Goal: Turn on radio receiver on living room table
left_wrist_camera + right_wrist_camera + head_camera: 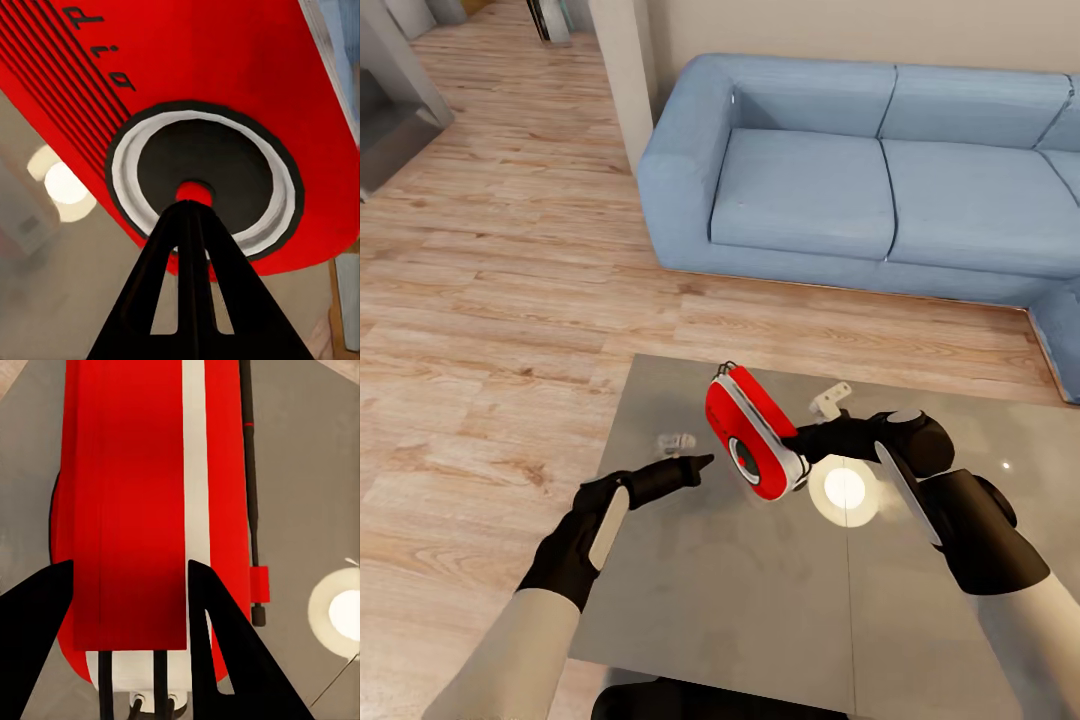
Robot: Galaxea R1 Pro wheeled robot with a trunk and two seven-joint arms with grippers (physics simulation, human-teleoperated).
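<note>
The radio receiver (755,432) is held clear above the table (690,600) near its far edge, clamped between the right gripper (806,446) fingers; the left gripper (698,464), fingers closed together and empty, is pointed at the dial (201,187) just beside it.

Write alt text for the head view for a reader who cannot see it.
The right end effector holds a red radio tilted above a glossy grey table, while the left end effector, fingers together, points at the round dial on its face. Behind the table lie a light wood floor and a blue sofa.
</note>
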